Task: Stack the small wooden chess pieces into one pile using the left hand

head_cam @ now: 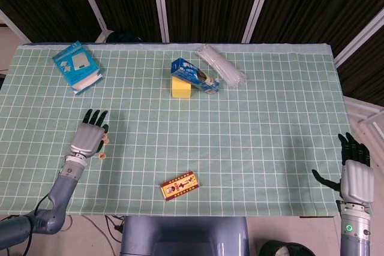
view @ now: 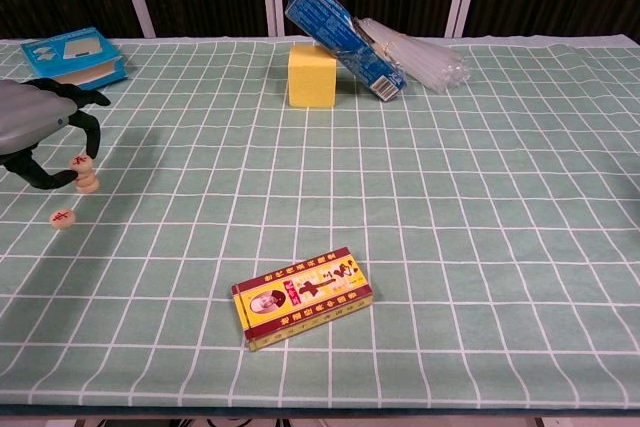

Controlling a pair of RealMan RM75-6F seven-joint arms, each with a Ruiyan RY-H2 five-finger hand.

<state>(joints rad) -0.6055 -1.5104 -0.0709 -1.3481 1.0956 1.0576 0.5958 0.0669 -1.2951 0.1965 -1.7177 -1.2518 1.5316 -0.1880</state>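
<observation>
With its curled fingers (view: 84,133) pinching 1 chess piece (view: 82,161) over another (view: 88,183), the left hand (view: 35,127) should center it squarely before letting go.

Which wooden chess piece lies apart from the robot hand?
The lone chess piece nearest the table's front edge; the other pieces sit stacked between the left robot hand's fingers.
</observation>
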